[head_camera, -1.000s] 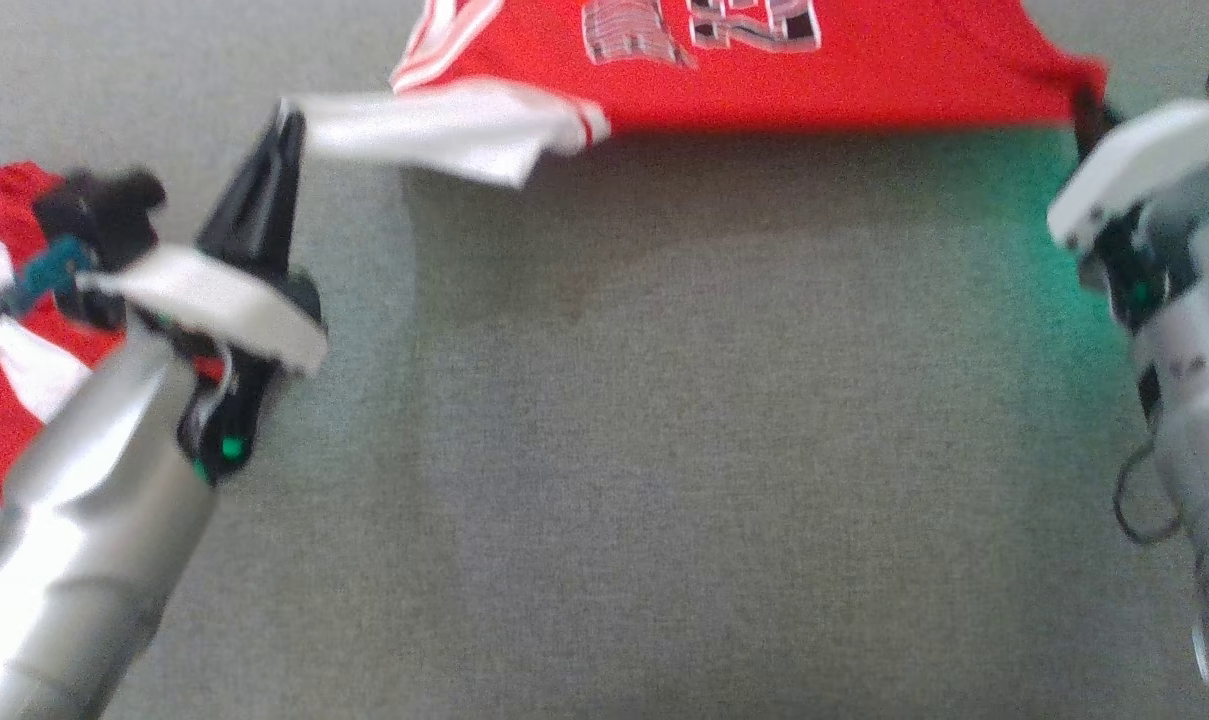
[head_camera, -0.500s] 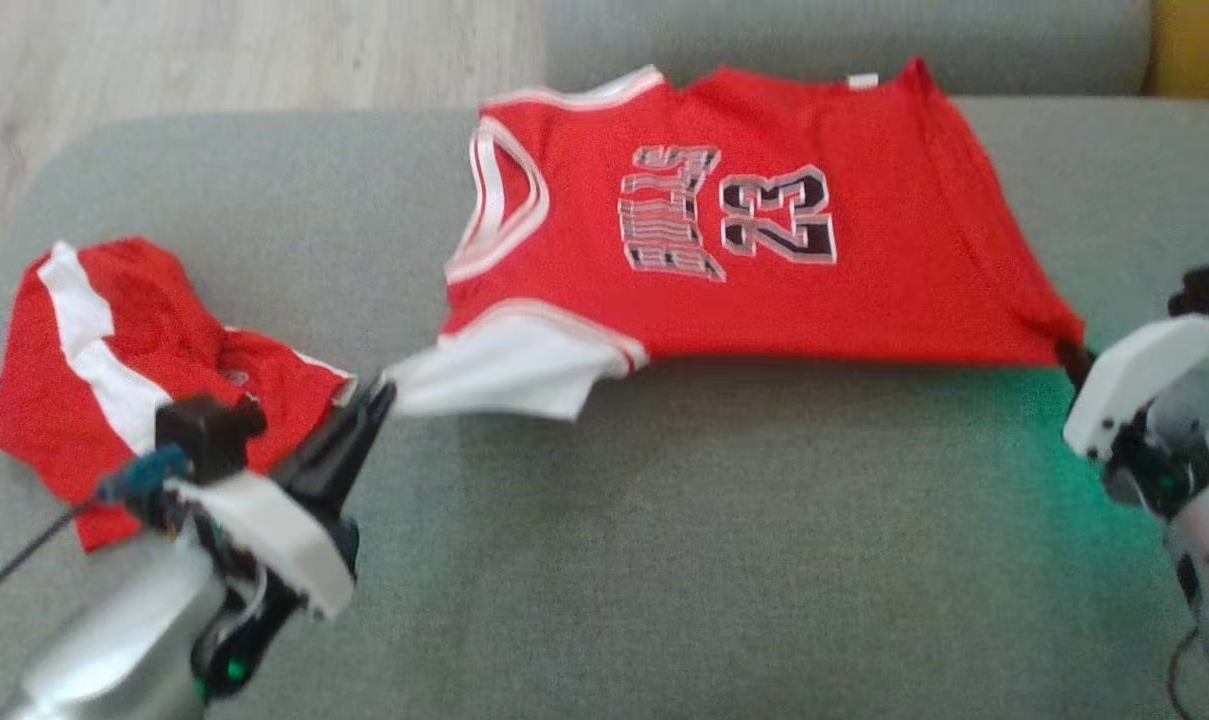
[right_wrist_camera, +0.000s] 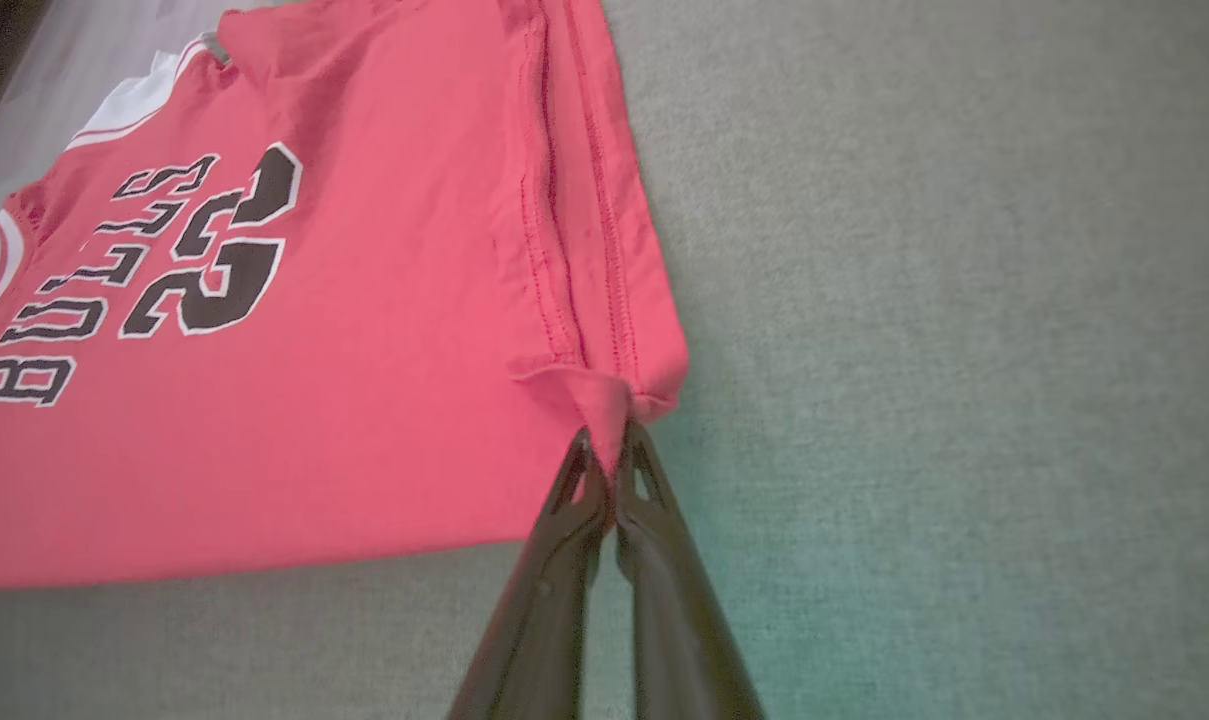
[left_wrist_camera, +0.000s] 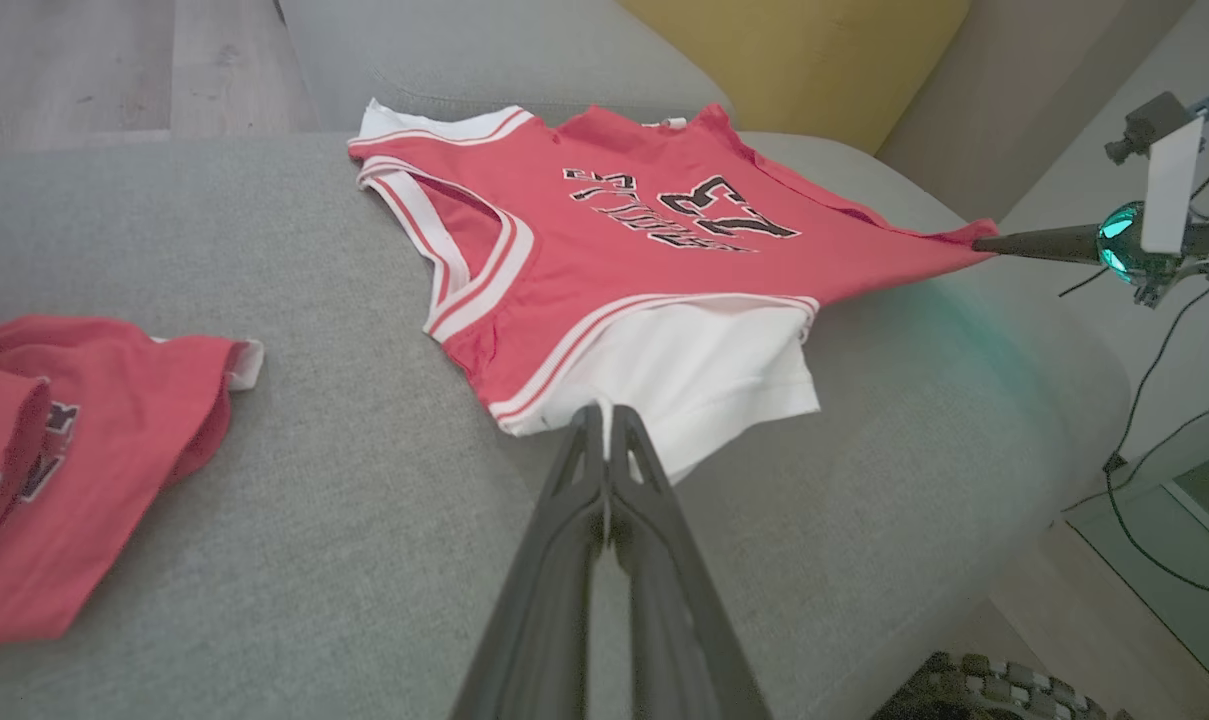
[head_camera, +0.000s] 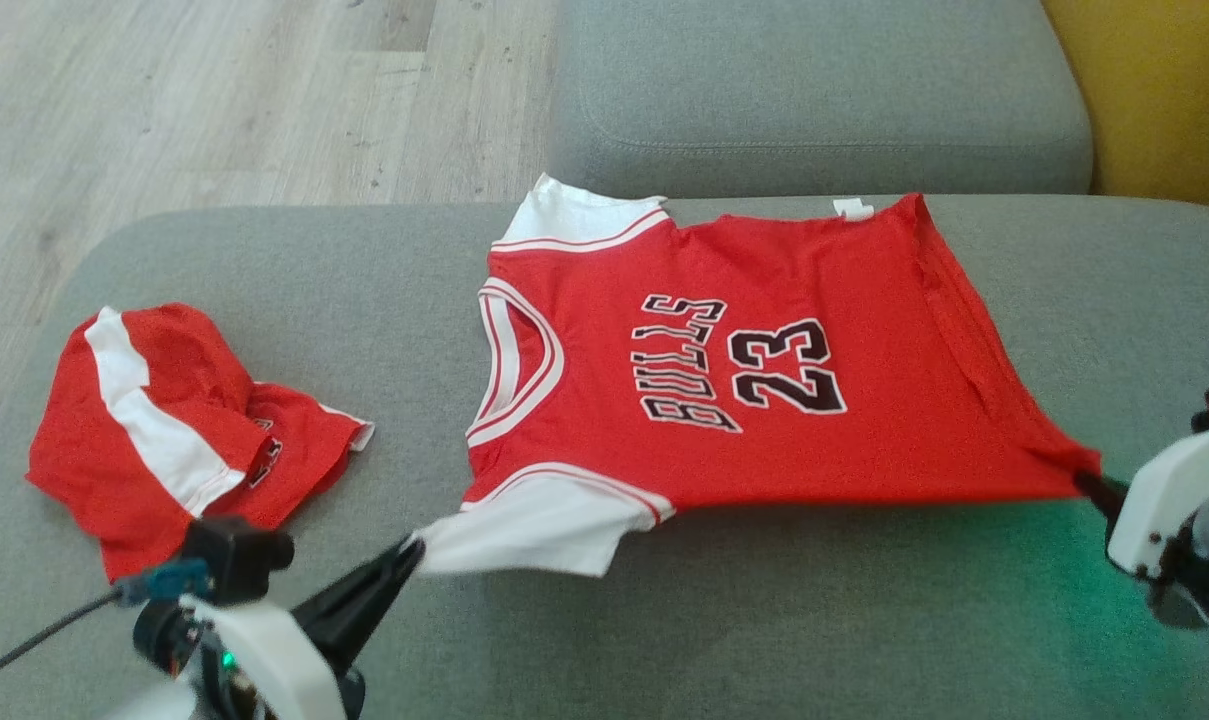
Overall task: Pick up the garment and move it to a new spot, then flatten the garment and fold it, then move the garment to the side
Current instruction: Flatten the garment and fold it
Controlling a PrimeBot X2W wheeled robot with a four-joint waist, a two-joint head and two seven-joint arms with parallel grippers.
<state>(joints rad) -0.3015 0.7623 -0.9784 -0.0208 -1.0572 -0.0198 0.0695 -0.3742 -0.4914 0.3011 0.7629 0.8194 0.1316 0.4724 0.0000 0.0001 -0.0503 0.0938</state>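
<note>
The garment (head_camera: 764,380) is a red jersey with white sleeves and "BULLS 23" on it, spread over a grey cushion (head_camera: 664,620). My left gripper (head_camera: 414,548) is shut on the edge of the near white sleeve (left_wrist_camera: 694,375), pinched at the fingertips (left_wrist_camera: 606,420). My right gripper (head_camera: 1086,480) is shut on the jersey's near hem corner (right_wrist_camera: 614,400). The near edge of the cloth is held taut between the two grips, slightly lifted off the cushion.
A second red and white garment (head_camera: 174,420) lies crumpled at the cushion's left end. A grey backrest (head_camera: 814,90) runs along the far side, with a yellow cushion (head_camera: 1164,90) at the far right. Wooden floor (head_camera: 164,90) lies beyond the left end.
The head camera has tilted up, so the whole jersey and sofa back now show. Both grippers stay shut on the jersey's near edge, which has been drawn toward me.
</note>
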